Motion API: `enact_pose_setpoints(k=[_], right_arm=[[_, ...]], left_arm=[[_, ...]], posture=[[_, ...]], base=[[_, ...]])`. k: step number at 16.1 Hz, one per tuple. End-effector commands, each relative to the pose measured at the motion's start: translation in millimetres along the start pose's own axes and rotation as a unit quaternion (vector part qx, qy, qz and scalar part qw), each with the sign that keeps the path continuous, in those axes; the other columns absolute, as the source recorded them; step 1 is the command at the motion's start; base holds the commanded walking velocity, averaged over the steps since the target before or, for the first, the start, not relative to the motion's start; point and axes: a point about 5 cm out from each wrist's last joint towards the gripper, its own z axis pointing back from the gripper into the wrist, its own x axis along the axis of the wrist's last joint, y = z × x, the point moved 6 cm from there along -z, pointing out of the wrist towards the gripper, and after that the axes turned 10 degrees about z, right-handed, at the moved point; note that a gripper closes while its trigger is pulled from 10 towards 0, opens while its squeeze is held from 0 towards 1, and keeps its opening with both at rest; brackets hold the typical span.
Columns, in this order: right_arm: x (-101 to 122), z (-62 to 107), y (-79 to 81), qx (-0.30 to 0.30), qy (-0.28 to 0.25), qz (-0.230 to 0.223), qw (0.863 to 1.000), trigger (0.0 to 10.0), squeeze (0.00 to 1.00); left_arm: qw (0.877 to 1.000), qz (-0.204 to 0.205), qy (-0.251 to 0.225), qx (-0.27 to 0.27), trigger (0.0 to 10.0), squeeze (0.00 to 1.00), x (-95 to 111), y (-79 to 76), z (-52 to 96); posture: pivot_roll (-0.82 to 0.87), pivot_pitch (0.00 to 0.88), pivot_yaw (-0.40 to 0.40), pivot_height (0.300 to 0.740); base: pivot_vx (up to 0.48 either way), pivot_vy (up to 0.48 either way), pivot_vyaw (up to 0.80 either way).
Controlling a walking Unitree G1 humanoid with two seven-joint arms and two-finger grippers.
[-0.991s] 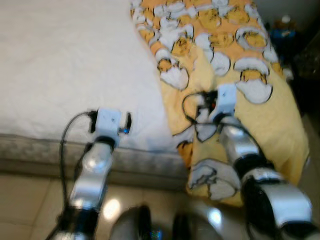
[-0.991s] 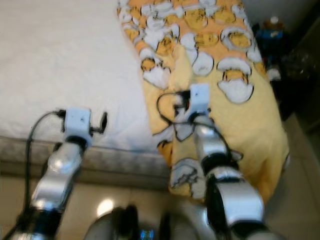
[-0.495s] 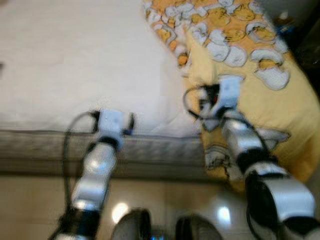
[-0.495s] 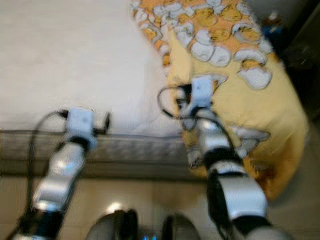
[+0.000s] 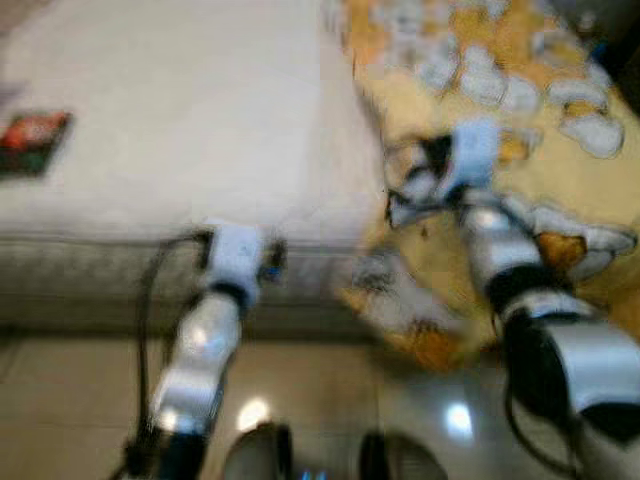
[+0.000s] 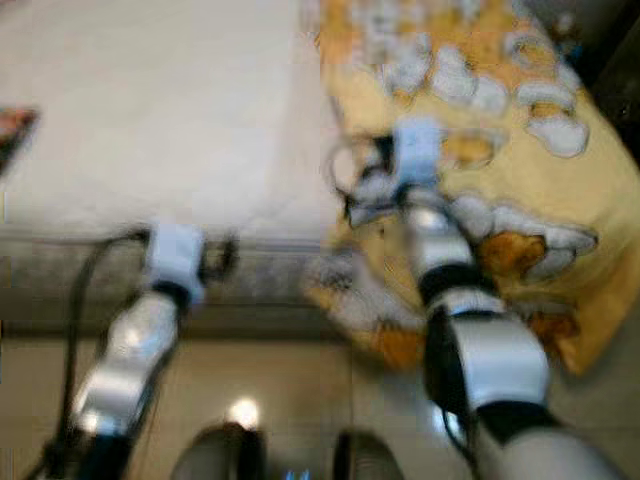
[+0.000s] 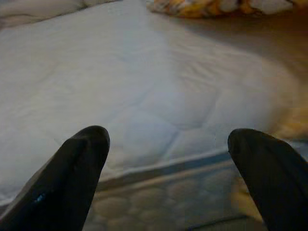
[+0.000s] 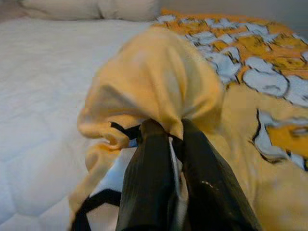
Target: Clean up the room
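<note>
At the bottom of the head views lies a glossy tiled floor [image 5: 300,380] with light glints. Above it, the left gripper [image 7: 168,163] hovers at the lower centre-left by the bed's edge, its jaws spread wide apart with nothing between them. To the right, the right gripper [image 8: 168,139] has its jaws pinched closed on a bunched fold of the yellow blanket [image 5: 560,200]. This blanket is soft, pale yellow and orange, printed with white and orange cartoon shapes outlined in black; it covers the right side of the bed and spills over the mattress edge toward the floor at centre right. The white quilted mattress [image 5: 200,130] fills the upper left, with a grey patterned side panel below. A small dark red and green packet [image 5: 32,142] lies on it at the far left. Pillows [image 8: 91,8] rest at the head of the bed.
</note>
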Motion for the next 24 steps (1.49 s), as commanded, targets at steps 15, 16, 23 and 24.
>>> enact_pose_setpoints(k=[15,16,23,24], right_arm=[[-111,38.6,26.1,-0.069,0.201,-0.212,0.954,10.0,0.00],[-111,38.7,23.5,-0.072,0.202,-0.205,0.955,10.0,0.00],[-96,34.4,0.9,-0.131,0.172,-0.124,0.968,10.0,0.00],[-93,31.9,5.0,-0.125,0.168,-0.132,0.969,10.0,1.00]], left_arm=[[0.983,-0.076,-0.035,-0.161,10.0,0.00,40,-33.5,84.5],[0.969,-0.089,-0.042,-0.226,10.0,0.00,40,-55.5,96.4],[0.978,-0.030,-0.028,-0.202,10.0,0.00,39,-47.8,91.7],[0.978,-0.033,-0.026,-0.205,10.0,0.00,39,-48.3,93.6]], posture=[[0.34,0.385,0.085,0.740],[0.35,0.388,0.085,0.740],[0.35,0.404,0.110,0.740],[0.36,0.409,0.117,0.740]], base=[[0.000,0.000,0.00],[0.000,0.000,0.00],[0.000,0.000,0.00],[0.000,0.000,0.00]])
